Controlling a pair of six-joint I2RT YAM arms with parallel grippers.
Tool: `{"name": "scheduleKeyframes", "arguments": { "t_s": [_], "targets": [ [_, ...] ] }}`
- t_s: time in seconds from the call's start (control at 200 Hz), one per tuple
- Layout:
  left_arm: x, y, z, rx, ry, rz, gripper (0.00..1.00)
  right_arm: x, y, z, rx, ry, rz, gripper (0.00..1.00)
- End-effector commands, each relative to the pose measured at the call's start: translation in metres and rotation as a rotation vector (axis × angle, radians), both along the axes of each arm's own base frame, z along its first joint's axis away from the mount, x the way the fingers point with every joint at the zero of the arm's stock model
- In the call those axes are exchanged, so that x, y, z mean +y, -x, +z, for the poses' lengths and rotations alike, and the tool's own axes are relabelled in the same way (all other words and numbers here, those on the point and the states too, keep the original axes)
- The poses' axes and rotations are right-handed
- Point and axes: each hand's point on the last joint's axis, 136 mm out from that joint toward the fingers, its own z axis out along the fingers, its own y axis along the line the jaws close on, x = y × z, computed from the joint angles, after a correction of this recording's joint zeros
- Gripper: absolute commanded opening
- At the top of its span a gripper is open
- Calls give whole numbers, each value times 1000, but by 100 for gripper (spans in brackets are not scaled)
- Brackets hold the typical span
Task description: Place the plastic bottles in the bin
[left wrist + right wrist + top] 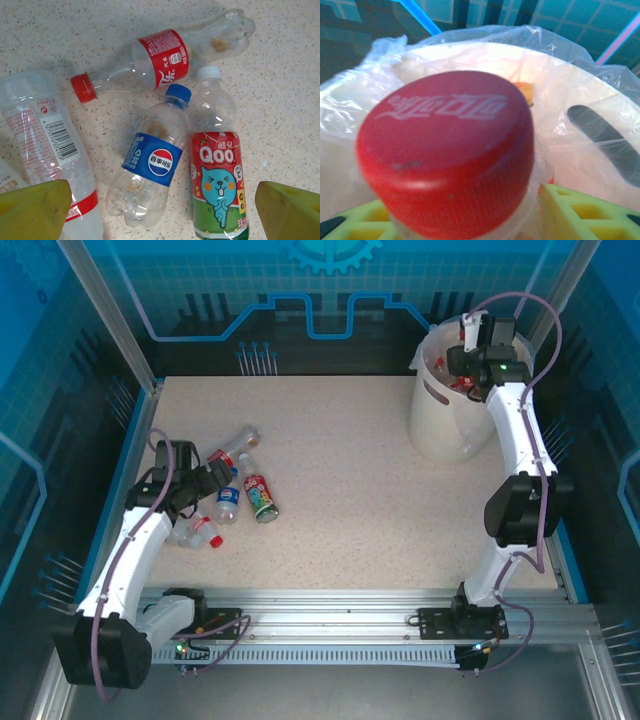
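Top view, above and behind the arms, covers the counter (350,470) and both wrist scenes. Left wrist view faces down, close over bottles (150,170) under the left tool (162,210); right wrist view peers past a very near red-capped bottle (445,150) into the bin (560,75).

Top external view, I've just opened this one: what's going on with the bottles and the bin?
The right gripper holds a red-capped bottle, jaws shut on it, above the mouth of the bag-lined white bin at the far right of the table; it is not yet dropped. The left gripper hovers, jaws open, over bottles lying at left, among them a blue-capped bottle, a Qoo bottle and a red-labelled bottle.
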Motion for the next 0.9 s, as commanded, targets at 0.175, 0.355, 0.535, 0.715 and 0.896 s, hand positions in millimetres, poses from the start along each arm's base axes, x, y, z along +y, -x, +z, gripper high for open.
{"name": "scheduleKeyframes", "arguments": {
  "t_s": [0.175, 0.355, 0.535, 0.715, 0.896],
  "targets": [
    [6, 9, 12, 30, -38, -10, 96, -9, -14, -48, 106, -70, -16, 40],
    [6, 16, 19, 51, -35, -19, 97, -16, -16, -68, 149, -82, -23, 46],
    [9, 24, 22, 62, -40, -8, 99, -14, -16, -57, 132, -96, -13, 68],
    [14, 30, 21, 80, -50, 8, 99, -13, -12, -34, 106, -86, 0, 85],
    [20, 37, 16, 111, -56, 42, 99, -9, -3, -8, 62, -83, 20, 98]
  ]
}}
